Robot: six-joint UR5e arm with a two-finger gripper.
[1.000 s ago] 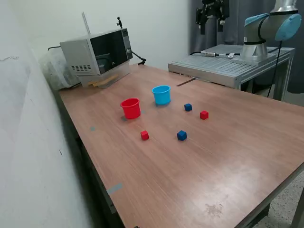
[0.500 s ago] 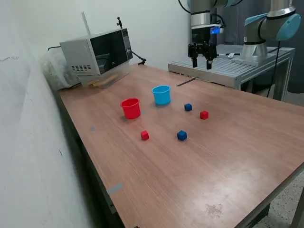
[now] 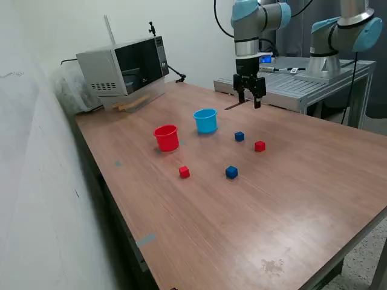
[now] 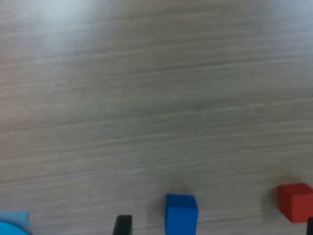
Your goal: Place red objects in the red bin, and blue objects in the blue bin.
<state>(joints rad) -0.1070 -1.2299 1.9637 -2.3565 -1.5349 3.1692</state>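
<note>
Wooden table [image 3: 290,199]: red cubes [image 3: 184,172] [image 3: 260,145] and blue cubes [image 3: 231,172] [image 3: 239,136] all loose near red cup [image 3: 166,137] and blue cup [image 3: 205,120]. Nothing sorted. Gripper [image 3: 250,99] high, jaws apart, empty.

My gripper [image 3: 248,99] is black, on an arm of grey tubes with light blue joint caps. The table [image 3: 242,205] is reddish-brown wood grain; through my wrist camera it reads paler, grey-brown with fine streaks. On it: a bright red cup [image 3: 166,137], a sky-blue cup [image 3: 205,120], two dark blue cubes [image 3: 239,136] [image 3: 231,172] and two bright red cubes [image 3: 260,145] [image 3: 184,172]. At ten o'clock from the cups stands a silver microwave [image 3: 124,64] with a black door.
</note>
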